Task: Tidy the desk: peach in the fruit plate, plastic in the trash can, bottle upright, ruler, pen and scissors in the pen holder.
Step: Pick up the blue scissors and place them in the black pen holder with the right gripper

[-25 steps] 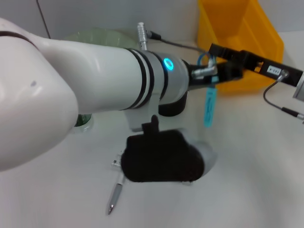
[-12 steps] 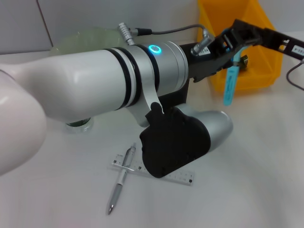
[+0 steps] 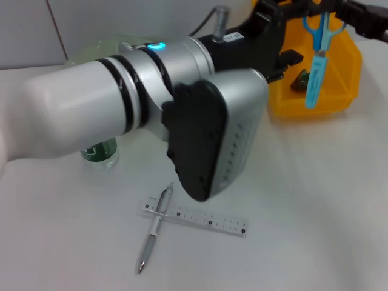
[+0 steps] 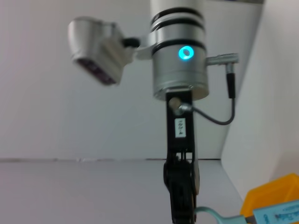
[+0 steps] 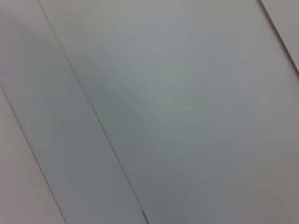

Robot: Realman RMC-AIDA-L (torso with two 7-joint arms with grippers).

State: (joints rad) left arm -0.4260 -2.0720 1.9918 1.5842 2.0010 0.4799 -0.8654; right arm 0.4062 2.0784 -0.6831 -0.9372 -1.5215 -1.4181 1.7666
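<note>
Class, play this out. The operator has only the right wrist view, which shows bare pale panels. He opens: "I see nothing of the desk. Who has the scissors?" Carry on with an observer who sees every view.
Observer: The right claw holds the scissors by the handles. The blades hang down in front of the yellow bin.
Operator: Are the pen and ruler put away?
Observer: No. The pen lies across the ruler on the desk.
Operator: And the bottle?
Observer: The green bottle has its base on the desk; the left arm hides the rest.
</note>
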